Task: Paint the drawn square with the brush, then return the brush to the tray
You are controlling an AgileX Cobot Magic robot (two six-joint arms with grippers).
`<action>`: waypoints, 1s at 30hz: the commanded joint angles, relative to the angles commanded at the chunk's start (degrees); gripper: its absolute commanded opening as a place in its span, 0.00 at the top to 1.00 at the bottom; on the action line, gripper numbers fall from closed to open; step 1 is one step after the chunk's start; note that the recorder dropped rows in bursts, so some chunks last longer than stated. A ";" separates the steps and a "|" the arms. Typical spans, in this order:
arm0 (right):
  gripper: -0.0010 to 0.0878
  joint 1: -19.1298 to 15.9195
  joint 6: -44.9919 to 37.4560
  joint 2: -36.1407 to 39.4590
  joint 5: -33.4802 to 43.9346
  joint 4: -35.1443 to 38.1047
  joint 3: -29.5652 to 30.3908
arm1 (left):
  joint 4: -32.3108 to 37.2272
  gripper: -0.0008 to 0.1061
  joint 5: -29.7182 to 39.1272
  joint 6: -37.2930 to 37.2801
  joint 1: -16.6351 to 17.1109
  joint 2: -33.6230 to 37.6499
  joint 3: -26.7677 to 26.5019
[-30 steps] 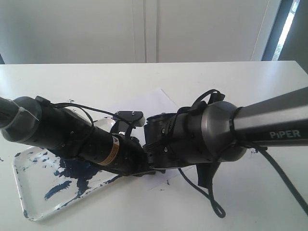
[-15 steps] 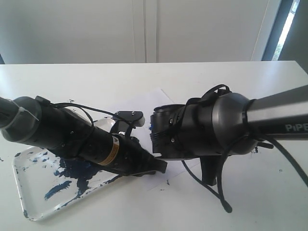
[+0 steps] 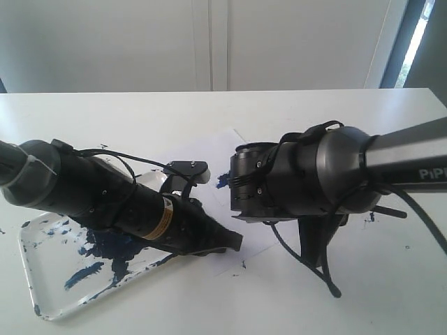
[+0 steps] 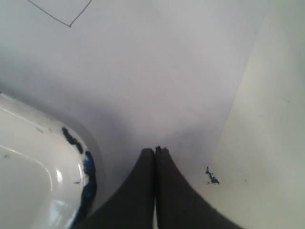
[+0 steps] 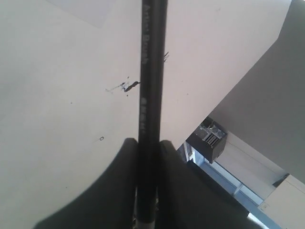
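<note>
Nearest lies the shallow white tray [image 3: 49, 276], glossy and round-cornered, smeared with dark blue paint. Just past its rim, the left gripper [image 4: 155, 150] sits well above the flat white paper [image 4: 167, 76], its smooth, tapered black jaws pressed together on nothing. Farther along the sheet, one thin-lined corner of the drawn square [image 4: 61, 10] shows as bare outline. Beyond that, the right gripper [image 5: 148, 142] pinches the slim, matte black brush [image 5: 151, 71] above the white table [image 3: 140, 118], with its blue-coated tip over the paper.
</note>
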 joint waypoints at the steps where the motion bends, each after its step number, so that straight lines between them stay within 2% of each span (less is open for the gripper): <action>1: 0.99 0.50 0.00 0.00 0.00 0.00 0.00 | 0.00 0.99 0.00 0.00 0.00 0.00 0.00; 7: 0.99 3.48 -1.04 0.00 0.00 1.28 0.00 | 0.00 0.99 0.00 0.00 0.00 0.00 0.00; 19: 0.99 7.29 -1.89 0.00 0.39 3.75 0.00 | 0.00 0.99 0.00 0.00 0.00 0.00 0.00; 26: 0.99 8.22 -2.11 -1.01 -0.21 4.75 0.00 | 0.00 0.99 0.00 0.00 0.00 0.00 0.00; 30: 0.99 8.73 -4.79 -2.98 -1.76 8.30 0.00 | 0.00 0.99 0.00 0.00 0.00 0.00 0.00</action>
